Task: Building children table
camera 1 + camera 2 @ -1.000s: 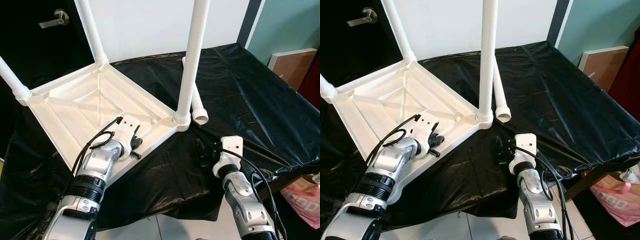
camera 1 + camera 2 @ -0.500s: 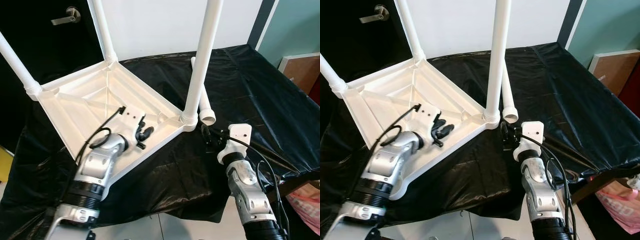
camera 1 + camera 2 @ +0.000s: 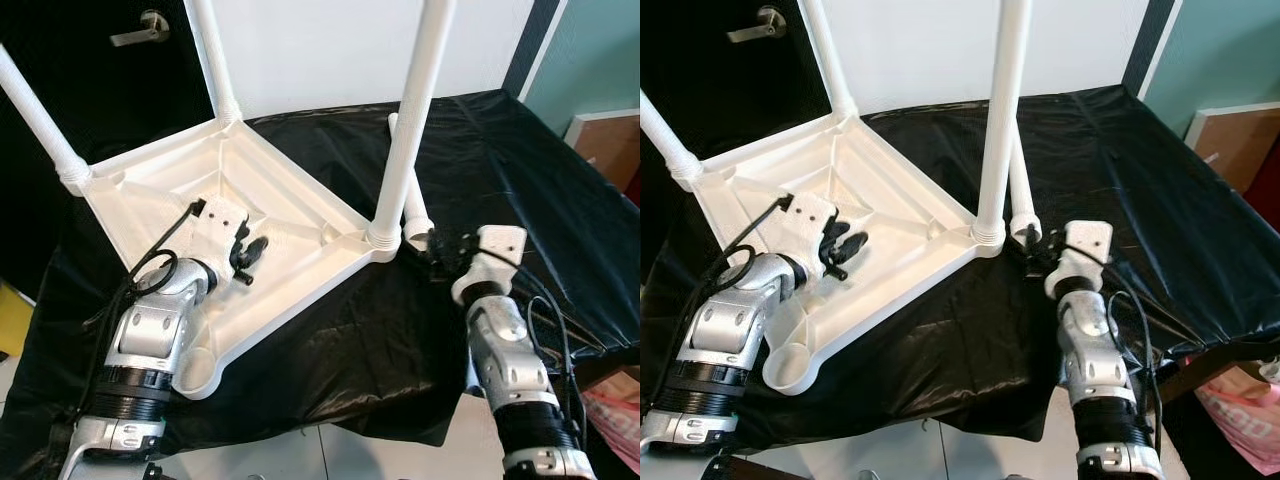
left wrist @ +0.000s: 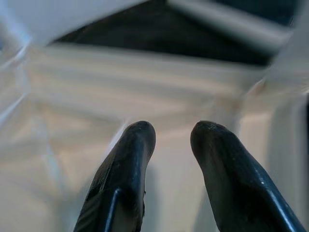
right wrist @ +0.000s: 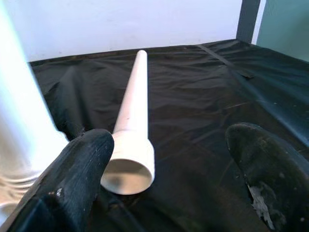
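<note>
A white children's table top [image 3: 160, 195] lies upside down on the black cloth, with three white legs standing up from its corners. Its near corner socket [image 3: 200, 372] holds no leg. A loose white leg [image 3: 414, 208] lies on the cloth behind the near-right upright leg [image 3: 410, 110]. My right gripper [image 5: 171, 145] is open, its fingers on either side of the loose leg's open end [image 5: 128, 174], not touching it. My left gripper [image 4: 171, 133] hovers over the ribbed underside, open by a narrow gap with nothing between its fingers.
The black-covered work table [image 3: 520, 170] ends close in front of me and drops off at the right. A dark door with a handle [image 3: 140, 30] and a white wall stand behind. A brown board [image 3: 612, 135] and a pink bag [image 3: 615, 420] are at the right.
The camera has shifted. My right gripper has moved forward up to the loose leg's open end. My left gripper has risen higher above the table's underside.
</note>
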Available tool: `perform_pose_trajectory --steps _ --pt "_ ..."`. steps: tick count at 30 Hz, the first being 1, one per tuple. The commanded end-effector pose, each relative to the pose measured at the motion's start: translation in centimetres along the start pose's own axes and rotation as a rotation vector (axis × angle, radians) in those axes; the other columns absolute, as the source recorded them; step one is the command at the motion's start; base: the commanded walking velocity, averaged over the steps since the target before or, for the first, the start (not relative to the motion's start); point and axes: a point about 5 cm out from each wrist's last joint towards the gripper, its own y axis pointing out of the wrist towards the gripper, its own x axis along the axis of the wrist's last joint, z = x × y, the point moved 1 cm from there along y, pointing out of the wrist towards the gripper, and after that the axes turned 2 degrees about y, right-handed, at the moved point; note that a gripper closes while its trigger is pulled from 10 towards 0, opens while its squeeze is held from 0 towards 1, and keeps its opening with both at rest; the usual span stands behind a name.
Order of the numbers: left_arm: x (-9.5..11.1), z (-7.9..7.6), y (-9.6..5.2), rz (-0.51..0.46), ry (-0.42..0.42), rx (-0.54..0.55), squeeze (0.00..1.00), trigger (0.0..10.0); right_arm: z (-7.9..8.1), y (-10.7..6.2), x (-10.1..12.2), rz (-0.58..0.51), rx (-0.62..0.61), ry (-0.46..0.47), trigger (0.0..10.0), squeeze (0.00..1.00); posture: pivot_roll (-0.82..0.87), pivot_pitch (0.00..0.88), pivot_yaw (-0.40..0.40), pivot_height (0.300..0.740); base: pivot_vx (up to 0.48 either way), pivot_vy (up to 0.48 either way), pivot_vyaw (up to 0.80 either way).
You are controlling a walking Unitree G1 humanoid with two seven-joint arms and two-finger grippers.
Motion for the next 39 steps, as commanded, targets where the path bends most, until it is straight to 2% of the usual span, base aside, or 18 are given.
perform_pose_trajectory --steps 1,2,5,8,9,17,19,32,39 --pt "1.9 -2.9 -0.4 -0.112 -0.029 -0.173 0.00 10.0 -0.5 0.5 -0.5 0.011 -0.020 0.028 10.0 0.00 -0.07 0.114 0.013 0.740 0.000 0.000 0.00" --pt "2.6 -3.8 -0.6 -0.143 -0.051 -0.220 0.00 10.0 -0.5 0.8 -0.6 0.010 -0.021 0.038 10.0 0.00 -0.07 0.114 0.013 0.740 0.000 0.000 0.00" --pt "3.6 -4.6 -1.0 -0.188 -0.077 -0.270 0.00 10.0 -0.4 1.1 -0.6 0.005 -0.012 0.046 10.0 0.00 -0.05 0.128 0.008 0.740 0.000 0.000 0.00" --pt "4.1 -4.7 -1.2 -0.205 -0.087 -0.278 0.00 10.0 -0.4 1.4 -0.6 0.007 -0.009 0.052 10.0 0.00 -0.03 0.142 0.006 0.740 0.000 0.000 0.00" --pt "4.9 -4.6 -1.6 -0.223 -0.096 -0.277 0.00 10.0 -0.3 2.3 -0.7 0.009 0.012 0.060 10.0 0.00 0.01 0.163 0.008 0.740 0.000 0.000 0.00" --pt "5.0 -4.5 -2.3 -0.211 -0.081 -0.264 0.00 10.0 0.0 3.9 -0.6 0.035 0.029 0.051 10.0 0.00 0.05 0.177 0.008 0.740 0.000 0.000 0.00" --pt "5.1 -4.6 -3.1 -0.197 -0.077 -0.247 0.00 10.0 0.4 5.0 -0.4 0.049 0.052 0.060 10.0 0.00 0.10 0.192 0.007 0.740 0.000 0.000 0.00" --pt "5.0 -5.3 -4.4 -0.161 -0.081 -0.241 0.00 10.0 2.1 6.8 0.1 0.098 0.124 0.067 10.0 0.00 0.16 0.216 0.005 0.740 0.000 0.000 0.00" --pt "5.0 -5.4 -4.7 -0.150 -0.089 -0.240 0.00 10.0 2.5 7.2 0.3 0.113 0.142 0.052 10.0 0.00 0.17 0.223 0.007 0.740 0.000 0.000 0.00"
